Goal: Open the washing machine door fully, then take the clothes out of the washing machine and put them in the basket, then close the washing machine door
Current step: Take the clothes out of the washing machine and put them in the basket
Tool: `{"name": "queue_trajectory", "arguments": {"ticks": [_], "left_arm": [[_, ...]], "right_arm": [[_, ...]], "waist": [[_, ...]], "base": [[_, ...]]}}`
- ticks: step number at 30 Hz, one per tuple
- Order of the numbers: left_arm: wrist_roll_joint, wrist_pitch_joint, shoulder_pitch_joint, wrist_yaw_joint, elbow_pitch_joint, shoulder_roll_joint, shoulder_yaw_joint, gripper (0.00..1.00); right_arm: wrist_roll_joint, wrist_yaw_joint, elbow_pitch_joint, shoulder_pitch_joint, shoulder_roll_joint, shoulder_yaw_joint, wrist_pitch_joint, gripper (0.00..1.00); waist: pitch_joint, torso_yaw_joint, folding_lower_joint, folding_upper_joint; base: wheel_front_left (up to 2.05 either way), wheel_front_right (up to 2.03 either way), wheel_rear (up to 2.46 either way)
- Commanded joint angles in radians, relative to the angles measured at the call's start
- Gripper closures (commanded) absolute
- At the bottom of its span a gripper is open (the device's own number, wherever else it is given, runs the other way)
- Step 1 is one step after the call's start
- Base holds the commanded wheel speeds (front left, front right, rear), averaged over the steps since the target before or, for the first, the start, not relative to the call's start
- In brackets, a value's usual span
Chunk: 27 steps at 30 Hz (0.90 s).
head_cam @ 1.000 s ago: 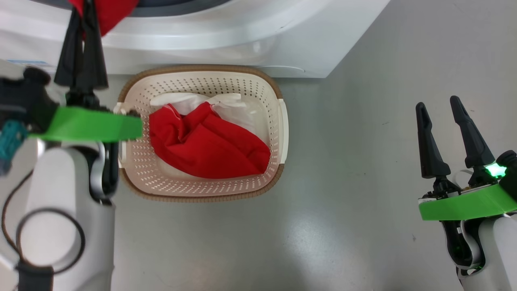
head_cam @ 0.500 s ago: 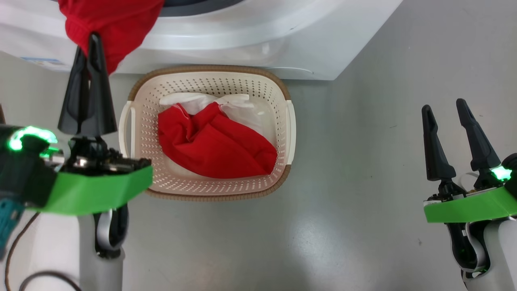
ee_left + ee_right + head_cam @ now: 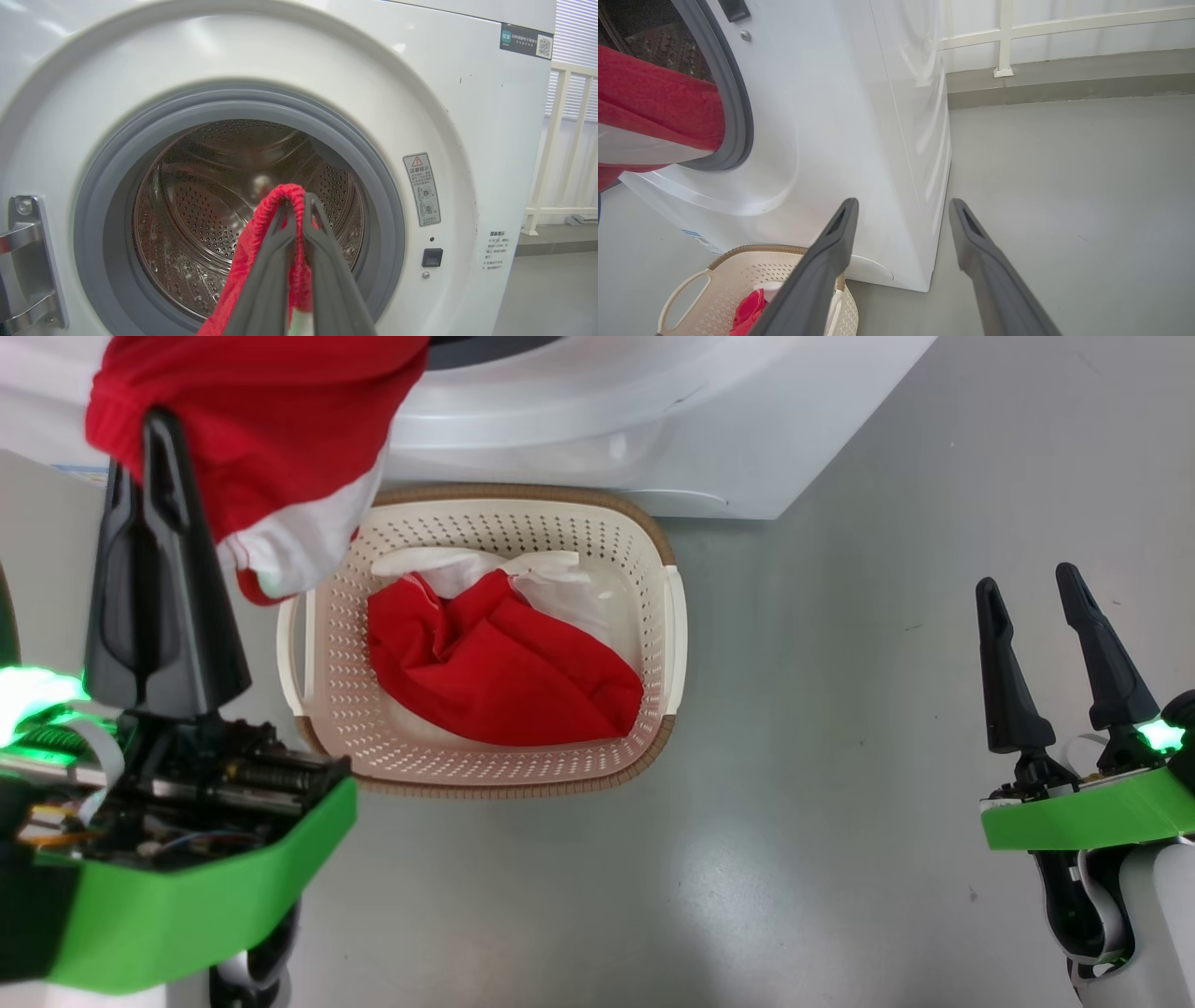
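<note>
Red jersey (image 3: 280, 411) cloth hangs at the far left, pinched at its ribbed edge between the clenched fingers of the left gripper (image 3: 157, 420), in front of the washing machine (image 3: 607, 420) opening. Its white band hangs over the far left corner of the basket (image 3: 485, 497). In the left wrist view the steel drum (image 3: 210, 186) stands open behind the grip. More red and white clothes (image 3: 495, 677) lie bunched inside the basket, which sits on the grey floor (image 3: 840, 728) just before the machine's front. At the near right, the right gripper (image 3: 1024, 576) hovers over bare floor with its fingers spread, grasping nothing.
</note>
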Motion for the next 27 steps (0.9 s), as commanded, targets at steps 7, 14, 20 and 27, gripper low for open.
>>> {"name": "queue_trajectory", "arguments": {"ticks": [7, 14, 20, 27], "left_arm": [[0.005, -0.005, 0.061, 0.010, 0.021, 0.025, 0.000, 1.00], [-0.012, -0.005, 0.051, -0.017, 0.333, 0.025, -0.029, 1.00], [-0.007, -0.005, -0.032, -0.049, 0.618, 0.025, -0.050, 1.00], [0.009, -0.005, -0.164, -0.076, 0.889, 0.025, -0.079, 0.96]], "right_arm": [[-0.011, 0.007, -0.028, 0.015, -0.007, 0.023, -0.006, 0.00], [-0.011, 0.007, -0.030, 0.001, -0.004, 0.034, -0.006, 0.00], [-0.011, 0.007, -0.032, -0.012, -0.005, 0.041, -0.006, 0.00], [-0.011, 0.007, -0.033, -0.024, -0.003, 0.047, -0.006, 0.00]], "waist": [[0.014, -0.004, 0.0000, 0.0000], [0.035, -0.011, 0.0000, 0.0000], [0.059, -0.018, 0.0000, 0.0000], [0.087, -0.028, 0.0000, 0.0000]], "base": [[0.00, 0.00, 0.00], [0.00, 0.00, 0.00], [0.00, 0.00, 0.00], [0.00, 0.00, 0.00]]}}
